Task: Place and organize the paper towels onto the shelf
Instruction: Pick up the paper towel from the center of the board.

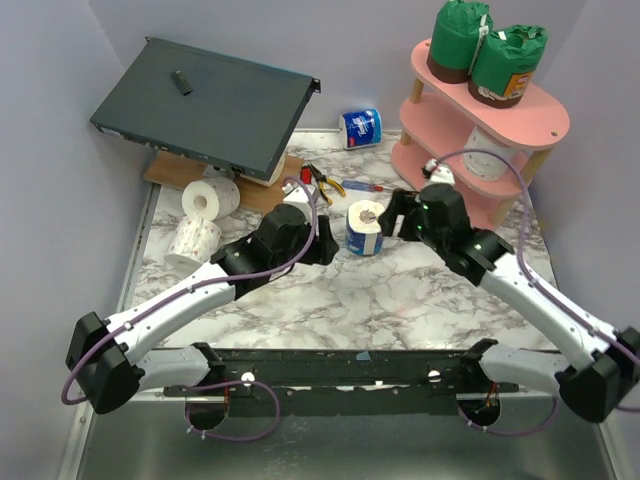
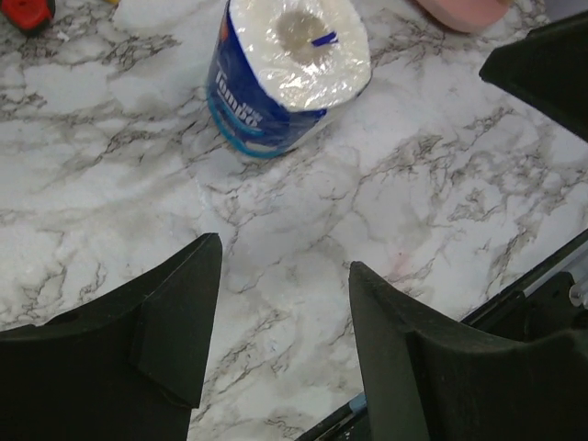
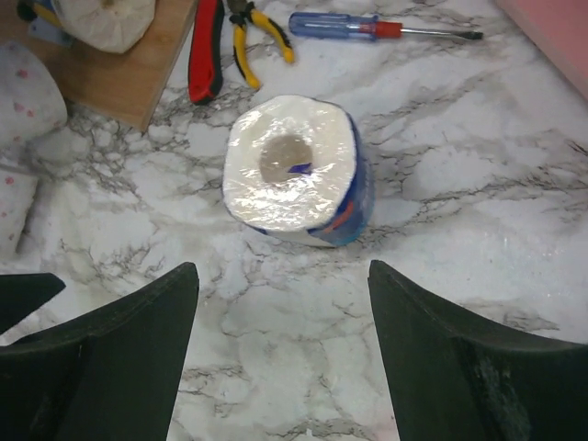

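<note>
A blue-and-white wrapped paper towel roll stands upright on the marble table between my two grippers. My left gripper is just left of it, open and empty. In the left wrist view the roll stands well beyond the left gripper. My right gripper is just right of the roll, also open. In the right wrist view the roll sits a little ahead of the right gripper. Two green-wrapped rolls stand on the top board of the pink shelf. A white roll sits on its middle tier.
Another blue-wrapped roll lies by the back wall. Two bare white rolls lie at the left near a wooden board. A dark grey metal box leans at the back left. Pliers and a screwdriver lie behind the upright roll.
</note>
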`<action>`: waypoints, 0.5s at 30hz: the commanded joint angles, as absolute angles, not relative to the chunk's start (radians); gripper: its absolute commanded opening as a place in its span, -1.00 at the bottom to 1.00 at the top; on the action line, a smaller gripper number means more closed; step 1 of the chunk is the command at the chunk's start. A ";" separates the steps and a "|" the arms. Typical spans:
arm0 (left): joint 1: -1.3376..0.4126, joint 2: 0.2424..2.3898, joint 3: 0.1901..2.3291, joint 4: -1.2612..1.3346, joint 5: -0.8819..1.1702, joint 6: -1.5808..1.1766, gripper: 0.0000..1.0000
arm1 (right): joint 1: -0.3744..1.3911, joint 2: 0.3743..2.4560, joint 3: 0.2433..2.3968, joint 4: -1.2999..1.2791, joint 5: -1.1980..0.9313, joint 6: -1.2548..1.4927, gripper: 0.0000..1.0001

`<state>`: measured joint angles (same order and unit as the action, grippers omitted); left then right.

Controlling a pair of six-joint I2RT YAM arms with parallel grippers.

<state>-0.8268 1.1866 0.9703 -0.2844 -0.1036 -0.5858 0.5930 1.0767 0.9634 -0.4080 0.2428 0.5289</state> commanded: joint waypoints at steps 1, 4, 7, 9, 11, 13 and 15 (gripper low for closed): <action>-0.826 1.086 0.831 -0.236 -0.132 -0.653 0.21 | 0.731 1.240 1.089 -0.457 0.404 0.407 0.56; -0.824 1.006 0.742 -0.223 -0.137 -0.678 0.21 | 0.760 1.360 1.160 -0.453 0.388 0.379 0.57; -0.824 0.928 0.677 -0.222 -0.136 -0.689 0.22 | 0.765 1.443 1.203 -0.434 0.382 0.356 0.57; -0.824 0.880 0.640 -0.236 -0.145 -0.699 0.22 | 0.767 1.476 1.223 -0.415 0.378 0.340 0.57; -0.824 0.833 0.601 -0.245 -0.149 -0.704 0.22 | 0.767 1.509 1.246 -0.398 0.368 0.327 0.57; -0.824 0.794 0.567 -0.254 -0.149 -0.711 0.22 | 0.769 1.556 1.283 -0.404 0.368 0.311 0.56; -0.824 0.763 0.533 -0.258 -0.145 -0.721 0.22 | 0.769 1.601 1.318 -0.414 0.371 0.297 0.56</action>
<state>-0.8265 0.8242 0.5930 -0.2596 -0.1226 -0.6899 0.7647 1.5352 1.2343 -0.4129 0.3431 0.3527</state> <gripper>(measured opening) 0.611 0.782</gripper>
